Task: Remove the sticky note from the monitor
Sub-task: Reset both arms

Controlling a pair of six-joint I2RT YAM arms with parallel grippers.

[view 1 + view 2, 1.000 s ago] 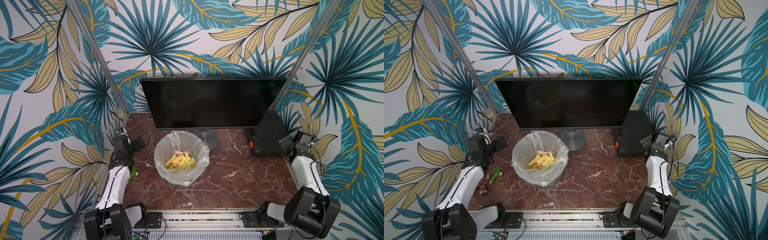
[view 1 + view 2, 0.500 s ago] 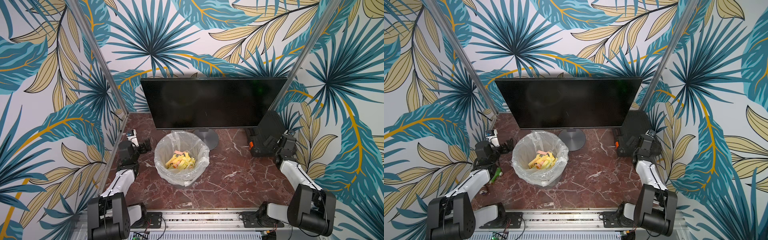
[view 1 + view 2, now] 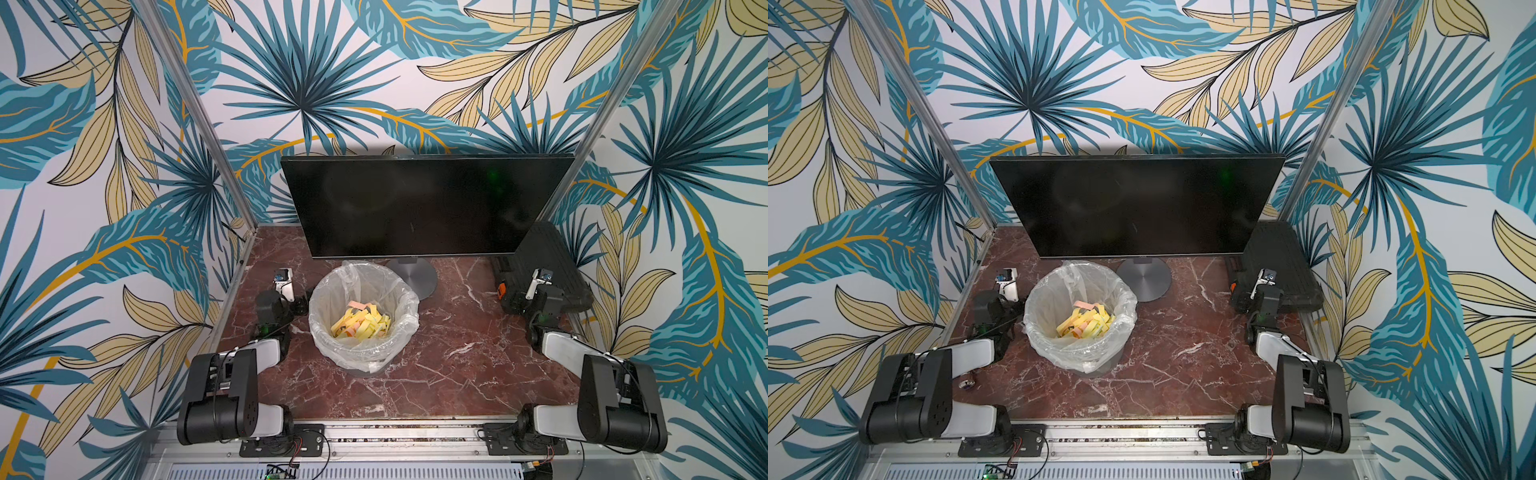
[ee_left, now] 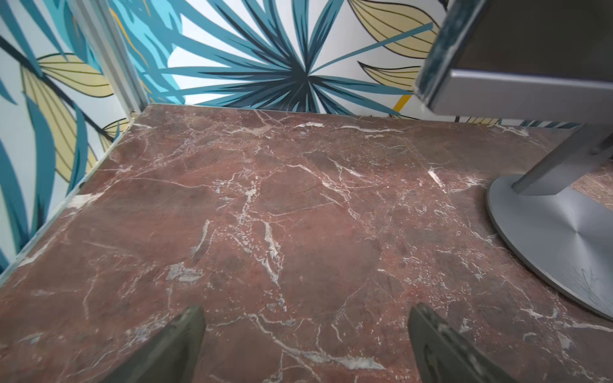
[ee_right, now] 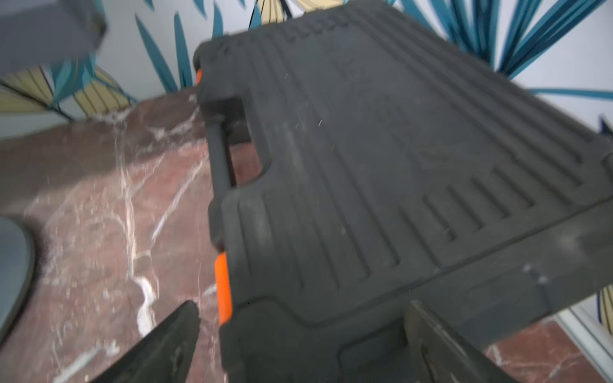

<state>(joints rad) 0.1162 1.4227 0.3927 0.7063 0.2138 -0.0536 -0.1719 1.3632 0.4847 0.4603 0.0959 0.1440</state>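
Shows no sticky note on monitor [image 3: 424, 203], at worktop's back edge, between left gripper [image 4: 306, 308] and right gripper [image 5: 303, 303], both spread, empty.

Pictured were one monitor [image 3: 419, 208] | one lined bin [image 3: 332, 353] | one black case [image 3: 557, 257] | two grippers: left gripper [image 4: 305, 318], right gripper [image 5: 302, 311].

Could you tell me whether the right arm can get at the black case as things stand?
Probably yes: the right gripper hangs open close to the black case, with nothing visible between them.
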